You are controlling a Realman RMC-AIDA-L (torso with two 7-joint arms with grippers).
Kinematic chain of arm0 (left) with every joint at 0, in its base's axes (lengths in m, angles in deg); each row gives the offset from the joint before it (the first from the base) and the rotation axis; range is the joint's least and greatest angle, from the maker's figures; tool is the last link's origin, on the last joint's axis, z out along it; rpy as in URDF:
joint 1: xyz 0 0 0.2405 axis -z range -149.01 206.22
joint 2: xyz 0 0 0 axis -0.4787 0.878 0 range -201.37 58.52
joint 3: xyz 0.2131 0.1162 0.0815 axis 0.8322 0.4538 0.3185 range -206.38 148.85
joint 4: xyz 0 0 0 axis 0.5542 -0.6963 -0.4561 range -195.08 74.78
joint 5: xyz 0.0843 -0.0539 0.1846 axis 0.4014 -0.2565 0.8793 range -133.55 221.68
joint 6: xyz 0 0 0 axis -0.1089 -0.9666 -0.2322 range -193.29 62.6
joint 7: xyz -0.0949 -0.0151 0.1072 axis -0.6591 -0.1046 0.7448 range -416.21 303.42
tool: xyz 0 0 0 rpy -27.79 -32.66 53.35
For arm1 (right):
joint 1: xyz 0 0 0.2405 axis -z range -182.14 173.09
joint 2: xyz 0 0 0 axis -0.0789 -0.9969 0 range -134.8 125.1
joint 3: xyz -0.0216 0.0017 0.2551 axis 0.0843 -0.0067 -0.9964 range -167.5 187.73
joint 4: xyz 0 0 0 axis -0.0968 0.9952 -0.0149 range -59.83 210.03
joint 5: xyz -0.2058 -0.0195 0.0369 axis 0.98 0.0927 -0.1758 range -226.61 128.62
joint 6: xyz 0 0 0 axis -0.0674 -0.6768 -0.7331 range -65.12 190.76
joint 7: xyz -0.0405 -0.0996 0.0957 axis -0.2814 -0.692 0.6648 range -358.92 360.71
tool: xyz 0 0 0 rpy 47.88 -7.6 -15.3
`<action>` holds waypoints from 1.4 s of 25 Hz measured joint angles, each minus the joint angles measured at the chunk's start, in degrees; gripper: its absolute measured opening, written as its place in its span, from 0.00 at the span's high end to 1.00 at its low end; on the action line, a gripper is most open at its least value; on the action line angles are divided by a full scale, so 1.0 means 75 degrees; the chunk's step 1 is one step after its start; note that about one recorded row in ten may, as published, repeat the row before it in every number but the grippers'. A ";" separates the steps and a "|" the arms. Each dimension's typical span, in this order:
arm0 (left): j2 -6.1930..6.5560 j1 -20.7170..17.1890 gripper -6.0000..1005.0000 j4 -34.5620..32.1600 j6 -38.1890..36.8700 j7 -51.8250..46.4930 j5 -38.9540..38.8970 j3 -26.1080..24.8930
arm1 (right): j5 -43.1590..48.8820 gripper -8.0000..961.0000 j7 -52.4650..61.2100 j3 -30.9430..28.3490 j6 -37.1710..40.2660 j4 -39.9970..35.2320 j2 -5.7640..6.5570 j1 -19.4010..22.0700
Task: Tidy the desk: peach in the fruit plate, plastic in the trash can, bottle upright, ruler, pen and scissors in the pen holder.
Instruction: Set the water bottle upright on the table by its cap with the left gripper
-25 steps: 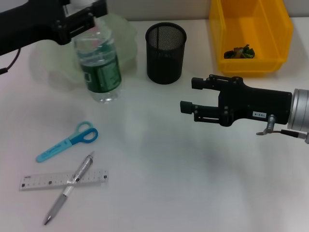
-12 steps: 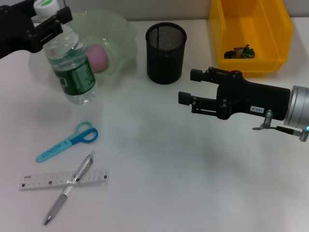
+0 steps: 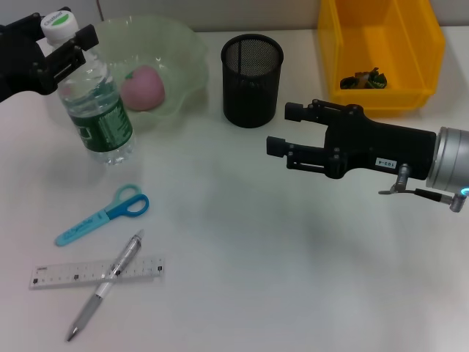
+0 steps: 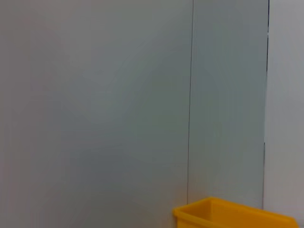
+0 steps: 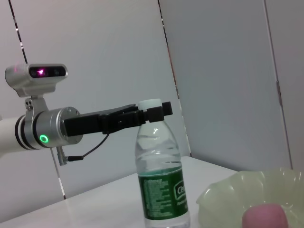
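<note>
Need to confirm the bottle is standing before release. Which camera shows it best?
The right wrist view: it shows the bottle side-on, upright just above the table, with the left gripper at its cap. The head view shows it from above, so tilt is harder to judge. The left wrist view misses it.

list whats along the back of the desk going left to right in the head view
bottle with the left gripper at its neck → fruit plate holding the peach → pen holder → yellow trash can
</note>
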 joint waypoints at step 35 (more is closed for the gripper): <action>-0.0015 0.0005 0.55 0.0745 0.0707 0.0761 -0.0117 -0.0294 | -0.0517 0.23 0.0000 0.0060 0.0032 0.0231 -0.0006 -0.0171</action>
